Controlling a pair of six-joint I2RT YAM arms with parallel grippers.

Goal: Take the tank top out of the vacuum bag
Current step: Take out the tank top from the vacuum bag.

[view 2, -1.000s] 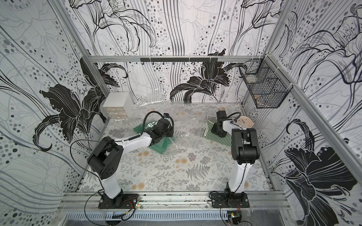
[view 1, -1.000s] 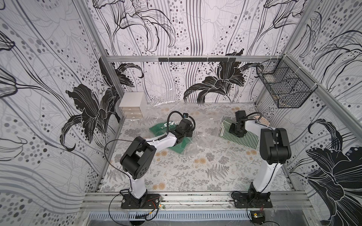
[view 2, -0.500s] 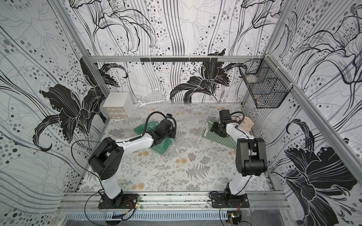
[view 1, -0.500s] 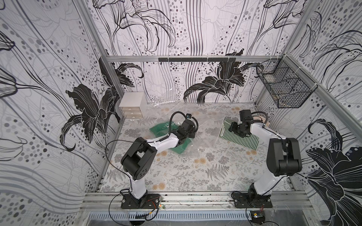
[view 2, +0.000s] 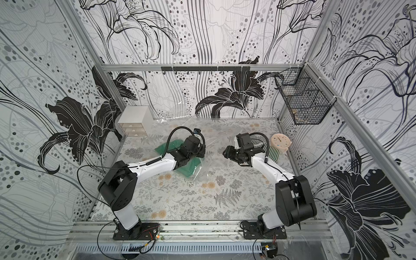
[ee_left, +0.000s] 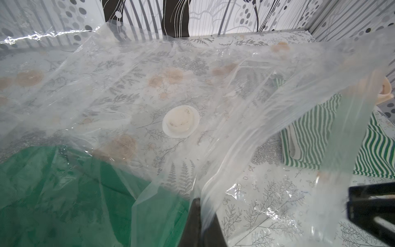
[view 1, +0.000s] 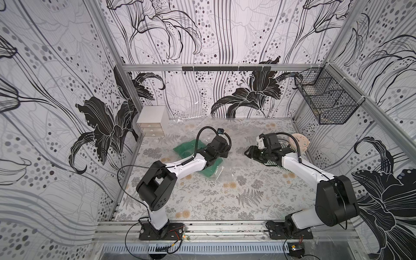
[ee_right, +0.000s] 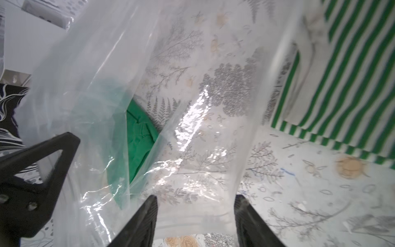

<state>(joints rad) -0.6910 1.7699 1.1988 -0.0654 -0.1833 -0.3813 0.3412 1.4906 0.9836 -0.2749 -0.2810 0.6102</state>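
though hard to follow through the crinkled film, can make out the left hand [ee_left: 197, 206] pinched fully shut on a raised fold of the vacuum bag [ee_left: 213, 85], holding that fold up off the counter [ee_left: 267, 213]. just ahead of this hand, on the bag's flat-lying part, see the round white valve disc [ee_left: 180, 122]. close beside the hand and partly beneath its arm, the plain green shirt [ee_left: 53, 192], inside the bag. facing it, find the right hand [ee_right: 195, 205] with fingers [ee_right: 145, 218] standing apart, a loose edge of film lying between them, nothing gripped. beyond the right hand, off to one side of its fingertips, spot the tank top [ee_right: 352, 74] lying flat on the counter outside the bag's mouth. in both top views mostly hidden under the right arm, stripes peeking out near a beige round dial [view 2: 280, 143].
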